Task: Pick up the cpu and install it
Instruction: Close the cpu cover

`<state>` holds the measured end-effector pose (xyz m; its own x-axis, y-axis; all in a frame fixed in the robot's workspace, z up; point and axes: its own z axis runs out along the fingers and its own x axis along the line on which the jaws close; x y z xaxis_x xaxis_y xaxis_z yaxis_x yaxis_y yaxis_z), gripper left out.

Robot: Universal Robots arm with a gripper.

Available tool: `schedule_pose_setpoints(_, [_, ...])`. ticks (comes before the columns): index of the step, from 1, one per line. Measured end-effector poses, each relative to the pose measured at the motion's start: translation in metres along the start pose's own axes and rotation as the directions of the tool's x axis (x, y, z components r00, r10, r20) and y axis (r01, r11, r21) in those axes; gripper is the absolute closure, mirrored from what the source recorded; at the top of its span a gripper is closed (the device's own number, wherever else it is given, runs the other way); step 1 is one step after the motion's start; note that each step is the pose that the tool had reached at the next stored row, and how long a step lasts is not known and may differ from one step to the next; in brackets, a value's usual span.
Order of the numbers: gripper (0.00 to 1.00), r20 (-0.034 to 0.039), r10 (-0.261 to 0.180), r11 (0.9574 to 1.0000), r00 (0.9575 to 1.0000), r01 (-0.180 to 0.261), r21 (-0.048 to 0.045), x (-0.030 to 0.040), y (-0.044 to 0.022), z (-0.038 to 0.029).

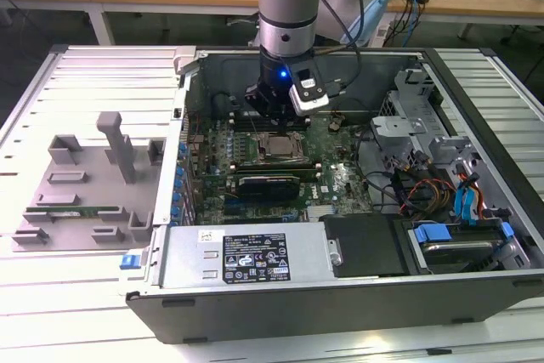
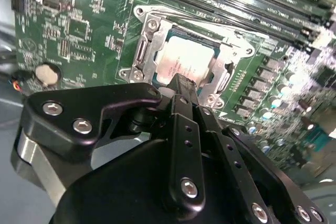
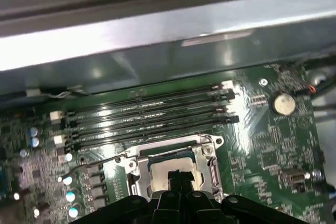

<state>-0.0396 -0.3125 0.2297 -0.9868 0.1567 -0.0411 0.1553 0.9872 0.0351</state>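
Note:
The cpu lies flat in its socket on the green motherboard inside the open computer case; its silvery top plate shows in both wrist views. The socket's metal frame stands open around it. My gripper hangs straight over the socket. Its black fingertips sit pressed together, shut, just above the chip's near edge, with nothing between them. The fingers hide part of the chip.
Black memory slots run along one side of the socket, and a black card lies on the other. A grey fixture with a green memory stick sits at the exterior view's left. Drive cage and cables crowd the right.

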Motion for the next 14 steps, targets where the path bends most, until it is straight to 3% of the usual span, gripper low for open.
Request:
schedule_pose_setpoints(1, [0.89, -0.0012, -0.033, 0.9994, 0.9994, 0.033, -0.0013, 0.0, 0.0001, 0.0002])
schedule_pose_setpoints(2, [0.89, -0.0012, -0.037, 0.9993, 0.9993, 0.037, -0.0018, 0.0, 0.0001, 0.0003])
schedule_pose_setpoints(14, [0.89, -0.0013, -0.041, 0.9992, 0.9992, 0.041, -0.0019, 0.0018, -0.0003, 0.0002])
